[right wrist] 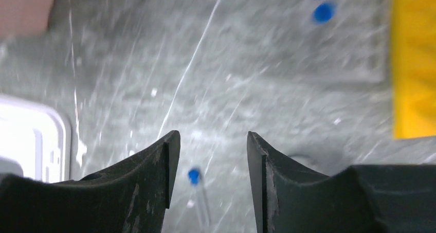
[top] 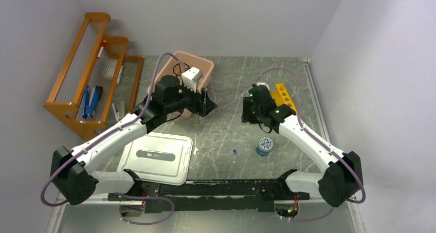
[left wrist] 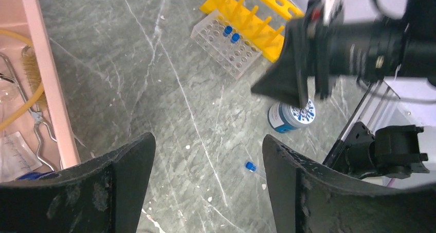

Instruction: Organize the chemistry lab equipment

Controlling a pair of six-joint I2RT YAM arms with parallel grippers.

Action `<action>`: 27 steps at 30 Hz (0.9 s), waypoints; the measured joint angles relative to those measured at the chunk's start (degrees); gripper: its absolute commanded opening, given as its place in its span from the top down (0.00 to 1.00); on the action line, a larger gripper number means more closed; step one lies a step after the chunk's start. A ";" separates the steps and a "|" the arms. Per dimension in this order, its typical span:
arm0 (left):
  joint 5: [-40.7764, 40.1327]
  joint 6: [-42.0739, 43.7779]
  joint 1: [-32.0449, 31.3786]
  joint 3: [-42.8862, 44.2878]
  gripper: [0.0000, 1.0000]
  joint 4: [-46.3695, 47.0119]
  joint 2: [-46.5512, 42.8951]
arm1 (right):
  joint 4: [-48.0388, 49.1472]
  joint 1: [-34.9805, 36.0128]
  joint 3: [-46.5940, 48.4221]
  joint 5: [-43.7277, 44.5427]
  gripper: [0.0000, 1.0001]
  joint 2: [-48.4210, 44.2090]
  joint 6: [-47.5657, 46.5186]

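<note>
The left end effector [left wrist: 207,143] hangs above the grey counter [left wrist: 154,78], just beside the pink tub [left wrist: 49,84]. Its fingers are spread wide and hold nothing. Inside the tub a tan rubber tube [left wrist: 25,105] curves near the wall, next to bent silver wire pieces [left wrist: 37,121].

The right end effector [right wrist: 213,138] is parted too, somewhat narrower, and is likewise empty. It hangs above a loose vial [right wrist: 194,176], a thin clear tube with a blue cap. The vial lies on its side on bare counter, between the white lid [right wrist: 31,140] and a squat blue-and-white jar [left wrist: 290,114].

Toward the right wall stands the yellow tube rack [left wrist: 257,14]. Just beside it is a clear rack [left wrist: 229,50] carrying two more blue-capped vials [left wrist: 227,31] upright in its holes.
</note>
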 measured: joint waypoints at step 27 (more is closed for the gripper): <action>-4.22 -5.20 0.00 -1.84 0.22 -0.11 -4.31 | -5.07 21.73 -5.95 -2.78 0.78 18.97 11.76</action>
